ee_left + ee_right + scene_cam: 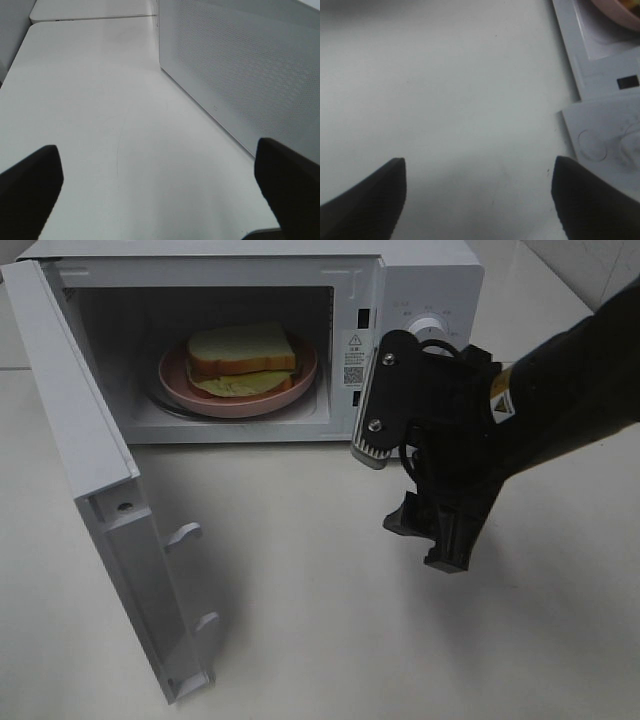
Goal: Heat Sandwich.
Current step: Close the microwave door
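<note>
You are looking at the sandwich, soft square white slices with tan crust, lying flat on the glossy pink plate inside the open microwave. Your right gripper is hanging over the table, jaws spread and empty; the sandwich is lying far and left of it. The smooth white door is standing open at left. The left gripper, also spread and empty, is probably sitting nearer that door.

sandwich: two square white slices, tan crust, yellow-green filling sticking out under the front edge. Lies flat and intact on the pink plate, inside the microwave cavity. Microwave door is wide open.
</note>
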You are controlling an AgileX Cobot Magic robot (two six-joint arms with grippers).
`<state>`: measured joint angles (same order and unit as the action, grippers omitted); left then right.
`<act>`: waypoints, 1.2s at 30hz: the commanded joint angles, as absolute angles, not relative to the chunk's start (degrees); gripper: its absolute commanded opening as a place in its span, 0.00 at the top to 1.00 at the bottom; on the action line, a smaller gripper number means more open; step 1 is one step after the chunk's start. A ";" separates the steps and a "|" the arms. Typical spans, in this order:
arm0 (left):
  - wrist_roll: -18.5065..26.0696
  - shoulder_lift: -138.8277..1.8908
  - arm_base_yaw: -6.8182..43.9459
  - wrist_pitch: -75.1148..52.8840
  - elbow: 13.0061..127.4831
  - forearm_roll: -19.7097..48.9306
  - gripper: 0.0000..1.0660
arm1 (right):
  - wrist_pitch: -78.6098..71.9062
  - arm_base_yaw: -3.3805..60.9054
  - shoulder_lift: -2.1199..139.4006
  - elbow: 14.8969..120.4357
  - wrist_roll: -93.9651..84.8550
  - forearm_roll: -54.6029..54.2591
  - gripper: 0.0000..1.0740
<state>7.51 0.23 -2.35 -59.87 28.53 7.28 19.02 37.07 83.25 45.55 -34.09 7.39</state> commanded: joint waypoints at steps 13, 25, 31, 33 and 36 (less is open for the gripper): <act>7.10 1.72 -2.35 -59.01 28.48 7.73 0.05 | 42.00 36.73 68.01 41.31 -2.92 7.10 0.29; 7.10 1.72 -2.35 -59.01 28.48 7.73 0.05 | 65.43 36.73 52.60 41.31 0.00 6.88 0.29; 7.10 1.72 -2.35 -59.01 28.48 7.73 0.05 | 71.56 36.73 43.60 41.31 0.29 6.88 0.29; 7.10 1.72 -2.35 -59.01 28.48 7.73 0.05 | 72.08 36.73 42.17 41.31 0.34 6.88 0.29; 7.10 1.72 -2.35 -59.01 28.48 7.73 0.05 | 73.22 36.73 38.33 41.31 0.34 6.88 0.29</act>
<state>7.51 0.23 -2.35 -59.87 28.53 7.28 69.44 37.07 40.28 41.54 0.00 7.16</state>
